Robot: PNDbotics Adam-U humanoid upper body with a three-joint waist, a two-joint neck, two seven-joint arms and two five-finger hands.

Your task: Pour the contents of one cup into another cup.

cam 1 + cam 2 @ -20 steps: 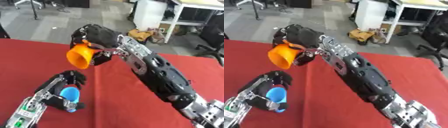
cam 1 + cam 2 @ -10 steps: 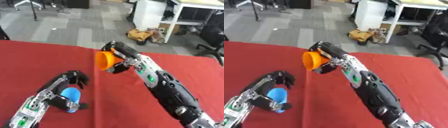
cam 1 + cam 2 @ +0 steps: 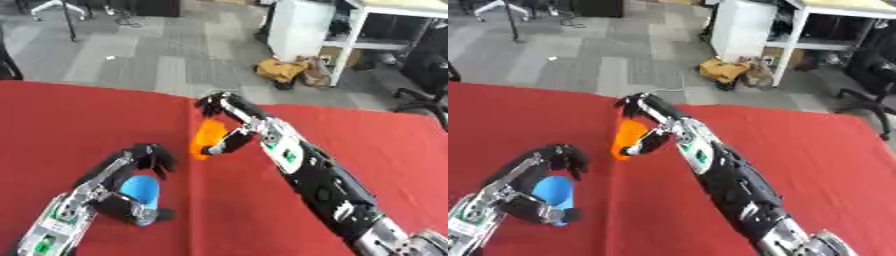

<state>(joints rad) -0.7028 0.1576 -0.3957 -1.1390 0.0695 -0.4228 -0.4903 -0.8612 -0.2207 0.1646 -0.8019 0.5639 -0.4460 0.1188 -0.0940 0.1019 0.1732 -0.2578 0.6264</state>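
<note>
An orange cup (image 3: 208,138) is near the middle of the red table (image 3: 70,115), roughly upright, its base close to the cloth. My right hand (image 3: 234,112) reaches in from the lower right and is open around it, fingers clear of its far side and thumb at its lower right. A blue cup (image 3: 140,191) sits at the lower left, with my left hand (image 3: 147,157) shut on it: fingers curl over its top and the thumb lies below it. The two cups are about a hand's width apart. I cannot see inside either cup.
The table's far edge runs across the upper part of the view. Beyond it lies grey office floor with a white cabinet (image 3: 302,22), a brown bag (image 3: 282,70) and a black chair (image 3: 429,75) at the right. My right forearm (image 3: 324,190) crosses the table's lower right.
My right hand has carried the orange cup from a raised, tipped pose at the upper left down and to the right, toward the table. The left hand still holds the blue cup.
</note>
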